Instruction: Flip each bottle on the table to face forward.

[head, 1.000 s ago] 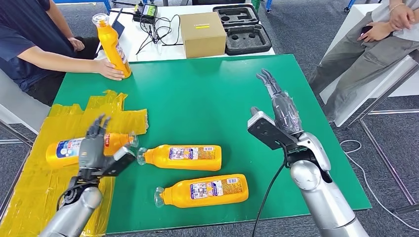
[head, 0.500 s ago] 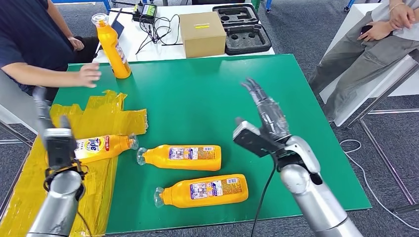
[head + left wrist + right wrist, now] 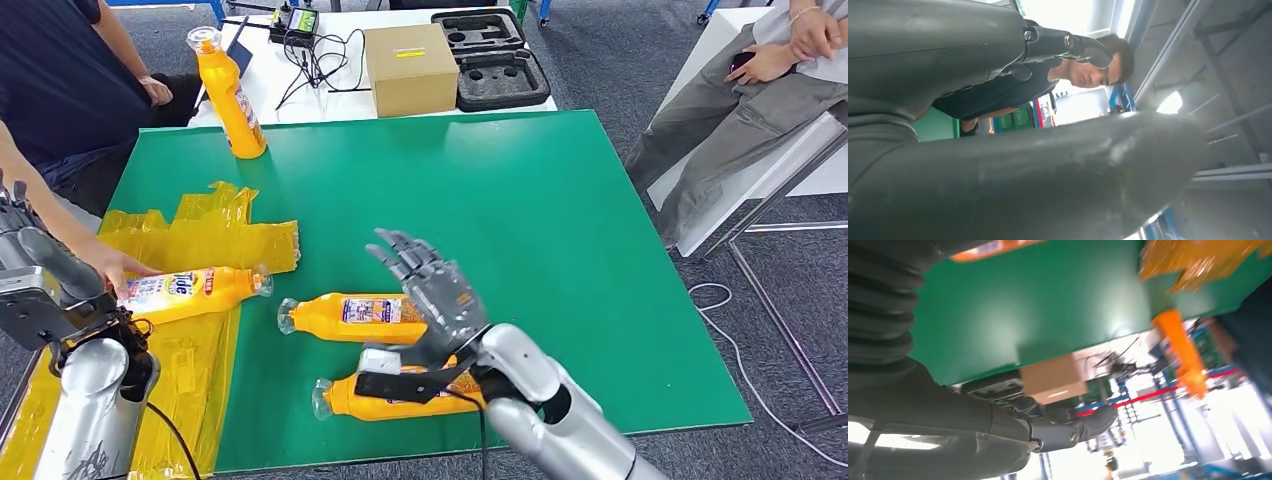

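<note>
Three orange bottles lie on the green table (image 3: 560,200). The left bottle (image 3: 195,291) rests on yellow tape with its front label up, and a person's hand (image 3: 112,268) touches its base. The middle bottle (image 3: 345,316) and the near bottle (image 3: 400,397) lie with their back labels up. A fourth bottle (image 3: 228,95) stands upright at the far left corner, seen blurred as the upright bottle (image 3: 1180,352) in the right wrist view. My right hand (image 3: 432,292) hovers over the middle and near bottles, fingers spread, holding nothing. My left hand (image 3: 33,260) is raised at the table's left edge, holding nothing.
Crumpled yellow tape (image 3: 215,235) covers the table's left side. A cardboard box (image 3: 408,68), a black foam case (image 3: 490,55) and cables sit on the white table behind. One person (image 3: 60,80) sits at the far left, another person (image 3: 740,110) at the right.
My right hand swung left and down from the table's right half to above the lying bottles. My left hand drew back leftward. The person let go of the upright bottle and reached the left bottle.
</note>
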Controlling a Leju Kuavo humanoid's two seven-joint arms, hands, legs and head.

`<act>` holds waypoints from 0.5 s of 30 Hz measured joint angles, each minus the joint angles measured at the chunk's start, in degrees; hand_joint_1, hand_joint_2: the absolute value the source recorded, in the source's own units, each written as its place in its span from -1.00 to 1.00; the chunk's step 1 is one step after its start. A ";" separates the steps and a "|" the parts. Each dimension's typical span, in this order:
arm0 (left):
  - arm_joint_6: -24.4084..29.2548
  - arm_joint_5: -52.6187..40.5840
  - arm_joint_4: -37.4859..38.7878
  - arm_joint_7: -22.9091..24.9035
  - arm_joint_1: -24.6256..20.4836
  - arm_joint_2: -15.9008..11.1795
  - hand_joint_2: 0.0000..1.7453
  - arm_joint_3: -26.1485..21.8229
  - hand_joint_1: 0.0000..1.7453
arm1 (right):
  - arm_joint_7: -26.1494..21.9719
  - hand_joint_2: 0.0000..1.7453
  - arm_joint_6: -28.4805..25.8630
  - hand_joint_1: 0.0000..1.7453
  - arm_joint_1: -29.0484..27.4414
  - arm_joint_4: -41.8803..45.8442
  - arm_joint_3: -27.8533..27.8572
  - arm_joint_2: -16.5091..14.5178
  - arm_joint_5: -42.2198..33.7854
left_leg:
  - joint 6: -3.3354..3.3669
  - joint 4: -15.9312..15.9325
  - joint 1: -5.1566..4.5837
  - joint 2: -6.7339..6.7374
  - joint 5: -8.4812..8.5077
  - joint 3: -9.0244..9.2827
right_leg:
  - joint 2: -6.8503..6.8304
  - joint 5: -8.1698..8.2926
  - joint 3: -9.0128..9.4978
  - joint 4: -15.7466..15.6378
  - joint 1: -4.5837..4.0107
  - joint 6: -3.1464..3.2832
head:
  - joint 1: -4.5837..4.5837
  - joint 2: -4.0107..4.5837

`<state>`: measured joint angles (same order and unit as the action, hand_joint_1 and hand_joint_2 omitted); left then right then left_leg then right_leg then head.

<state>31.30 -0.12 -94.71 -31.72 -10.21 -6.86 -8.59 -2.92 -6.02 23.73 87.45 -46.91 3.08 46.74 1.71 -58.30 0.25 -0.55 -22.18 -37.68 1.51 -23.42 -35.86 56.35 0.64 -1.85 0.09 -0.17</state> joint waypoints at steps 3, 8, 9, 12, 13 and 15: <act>-0.43 0.60 0.00 -0.37 0.00 0.05 -1.00 -0.91 -1.00 | 0.24 1.00 -0.02 -1.00 -0.32 0.53 -2.75 0.10 -0.59 | 0.00 0.00 -0.01 0.01 0.00 0.00 | 0.00 0.00 -0.01 -0.01 0.01 0.00 | -0.01 0.00; -0.73 0.79 0.11 -0.69 -0.03 0.27 -1.00 -2.02 -1.00 | 0.73 1.00 1.12 -1.00 -1.53 1.60 -5.28 0.45 -1.94 | 0.00 0.00 -0.01 0.00 0.00 0.00 | 0.00 0.00 -0.02 -0.02 0.01 0.00 | -0.01 0.00; -0.75 0.80 0.17 -0.71 -0.03 0.32 -1.00 -2.18 -1.00 | 0.92 1.00 1.42 -1.00 -1.93 1.70 -5.61 0.58 -2.04 | 0.00 0.00 -0.01 0.00 0.00 0.00 | 0.00 0.00 -0.02 -0.02 0.01 0.00 | 0.00 0.00; -0.77 0.80 0.38 -0.72 -0.04 0.42 -1.00 -2.38 -1.00 | 1.28 1.00 1.79 -1.00 -3.03 1.75 -6.36 1.02 -2.15 | 0.00 0.00 -0.01 0.01 -0.01 -0.01 | 0.00 0.00 -0.02 -0.02 0.01 0.00 | -0.01 0.00; -0.77 0.80 0.45 -0.72 -0.04 0.44 -1.00 -2.41 -1.00 | 1.31 1.00 1.82 -1.00 -3.24 1.75 -6.53 1.15 -2.15 | 0.00 0.00 -0.01 0.01 -0.01 -0.01 | 0.00 0.00 -0.02 -0.02 0.01 0.00 | -0.01 0.00; -0.77 0.80 0.54 -0.72 -0.04 0.47 -1.00 -2.50 -1.00 | 1.39 1.00 1.90 -1.00 -3.42 1.77 -6.79 1.37 -2.15 | -0.01 0.00 -0.01 0.03 -0.01 0.00 | 0.00 0.00 -0.03 -0.02 0.01 0.00 | -0.01 0.00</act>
<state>30.53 0.68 -94.17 -32.44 -10.25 -6.39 -11.09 -1.53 -4.12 20.30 89.21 -53.70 4.44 44.59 1.70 -58.30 0.24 -0.52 -22.19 -37.68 1.51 -23.42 -35.89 56.33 0.65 -1.85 0.08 -0.17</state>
